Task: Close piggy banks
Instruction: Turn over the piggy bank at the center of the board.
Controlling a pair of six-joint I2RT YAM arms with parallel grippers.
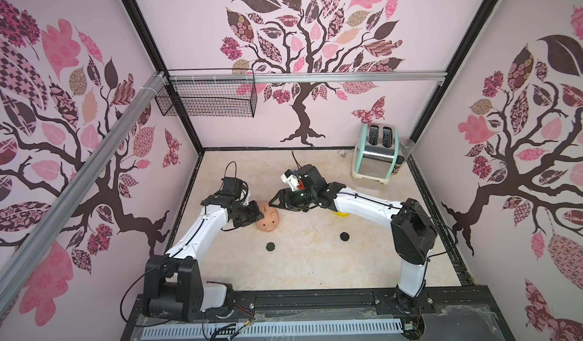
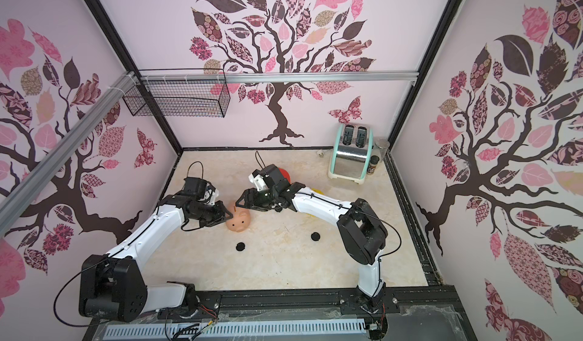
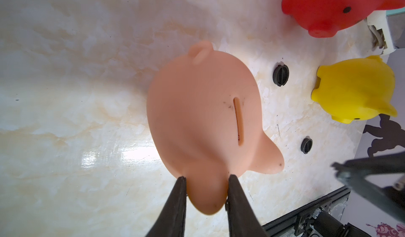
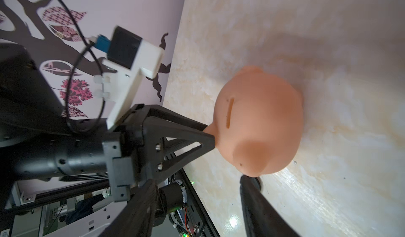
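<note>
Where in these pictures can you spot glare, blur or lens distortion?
Left wrist view: white glare on the table, and the fingers blur close to the lens. Right wrist view: the peach pig is soft at its near end. Both top views: sharp, but the walls lean outward.

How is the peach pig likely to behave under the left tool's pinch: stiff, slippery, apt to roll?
The peach pig is probably light and hollow, given its coin slot. Its matte, rounded body may slip or swivel, since the left tool pinches only a small nub. Pushed, it could rock or roll.
</note>
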